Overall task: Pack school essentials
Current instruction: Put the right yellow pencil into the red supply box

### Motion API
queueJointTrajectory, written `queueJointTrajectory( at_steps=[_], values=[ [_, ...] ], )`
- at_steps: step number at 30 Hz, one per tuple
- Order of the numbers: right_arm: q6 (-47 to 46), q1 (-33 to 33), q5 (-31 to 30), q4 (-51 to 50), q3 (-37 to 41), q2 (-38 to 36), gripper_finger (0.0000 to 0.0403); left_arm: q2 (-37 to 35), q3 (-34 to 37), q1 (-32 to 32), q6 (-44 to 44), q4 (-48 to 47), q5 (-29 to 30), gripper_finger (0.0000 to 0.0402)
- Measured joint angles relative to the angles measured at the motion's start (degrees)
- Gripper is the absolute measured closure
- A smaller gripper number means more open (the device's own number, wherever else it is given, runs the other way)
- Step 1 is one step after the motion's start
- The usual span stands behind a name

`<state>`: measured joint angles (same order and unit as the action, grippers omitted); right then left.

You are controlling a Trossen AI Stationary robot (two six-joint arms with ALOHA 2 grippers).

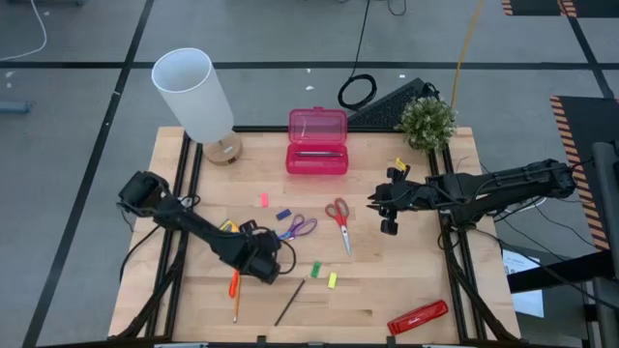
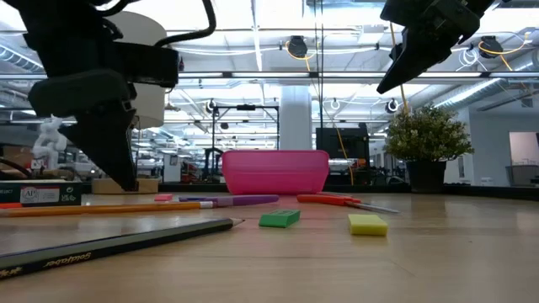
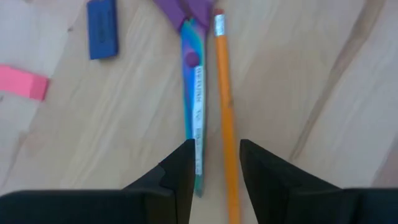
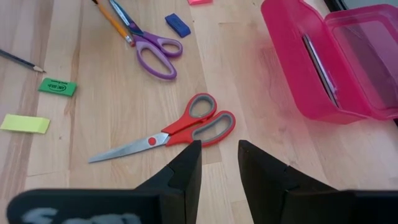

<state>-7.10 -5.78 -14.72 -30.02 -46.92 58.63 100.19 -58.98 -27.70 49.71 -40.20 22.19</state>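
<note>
Orange pencil (image 3: 225,118) lies touching the purple-handled scissors (image 3: 194,93), well in front of the pink case (image 1: 317,141); the left gripper (image 3: 214,168) straddles it, fingers parted. Right gripper (image 4: 217,162) hangs unclenched above red scissors (image 4: 180,129).

The wooden table (image 1: 387,290) carries a white lamp (image 1: 198,97), an open pink case (image 1: 317,141) and a potted plant (image 1: 427,122) along its far edge. Mid-table lie red scissors (image 1: 339,218), purple scissors (image 1: 299,228), an orange pencil (image 1: 234,295), a dark pencil (image 1: 289,303), and small pink (image 1: 263,200), blue (image 1: 283,215), green (image 1: 315,270) and yellow (image 1: 332,280) erasers. A red stapler (image 1: 418,316) lies near the front right corner.
</note>
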Motion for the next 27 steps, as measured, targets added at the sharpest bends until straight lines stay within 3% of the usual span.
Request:
queueJointTrajectory(
  at_steps=[9,23,27],
  values=[
    [0.3,0.0,0.0,-0.2,0.0,0.0,0.0303,0.5,1.7,1.8,-1.2,3.9,-6.0,0.0273],
    [0.7,0.0,0.0,-0.2,0.0,0.0,0.0303,0.1,6.5,3.7,-1.2,10.4,-8.7,0.0273],
    [0.9,0.0,0.0,-0.2,0.0,0.0,0.0303,0.2,6.5,3.6,-1.3,10.7,-8.7,0.0292]
  ],
)
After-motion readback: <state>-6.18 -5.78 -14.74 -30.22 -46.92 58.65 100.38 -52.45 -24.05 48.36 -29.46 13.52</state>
